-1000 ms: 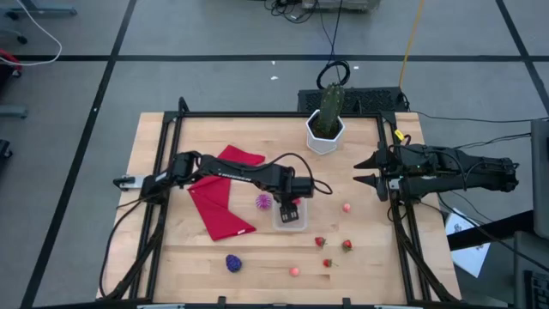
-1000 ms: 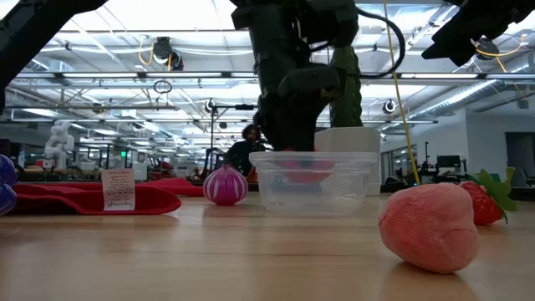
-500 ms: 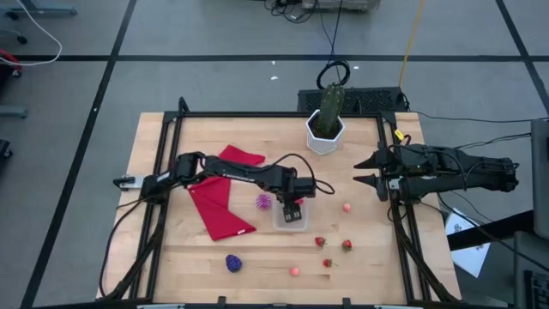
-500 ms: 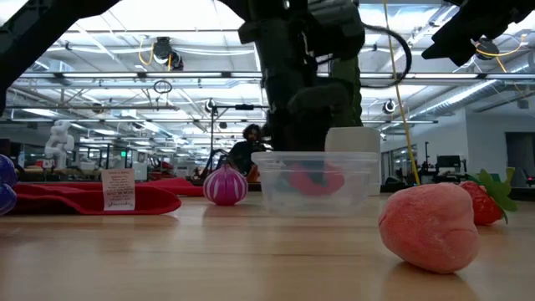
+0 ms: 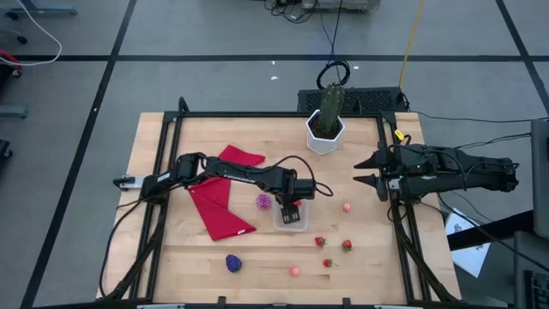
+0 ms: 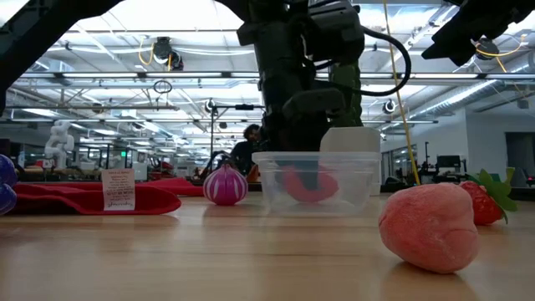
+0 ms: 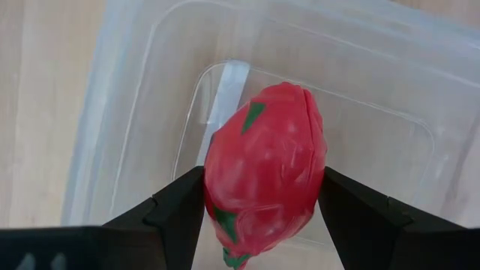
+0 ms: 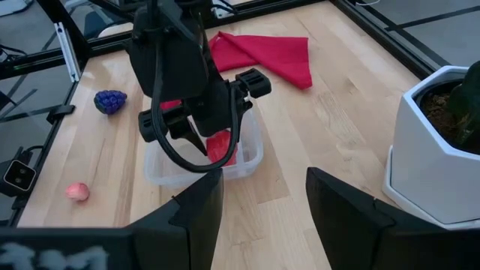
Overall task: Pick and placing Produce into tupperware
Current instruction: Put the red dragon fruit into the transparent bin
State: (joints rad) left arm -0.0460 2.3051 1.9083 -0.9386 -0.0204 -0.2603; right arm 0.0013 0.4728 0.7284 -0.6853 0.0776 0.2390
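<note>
Now | left gripper (image 7: 262,217) fingers clamped on red dragon fruit (image 7: 264,169) inside tupperware (image 7: 135,97) | lower, then release | right gripper (image 8: 262,199) fingers apart, high over the right side of the table.

A red cloth (image 5: 221,196) is spread rumpled on the wooden table (image 5: 360,266), left of centre; a white tag (image 6: 118,190) is seen on it in the low view. A white hexagonal pot (image 5: 325,135) holding a green cactus-like plant (image 5: 331,105) is set near the far edge. A person (image 6: 245,149) is glimpsed in the room behind.
</note>
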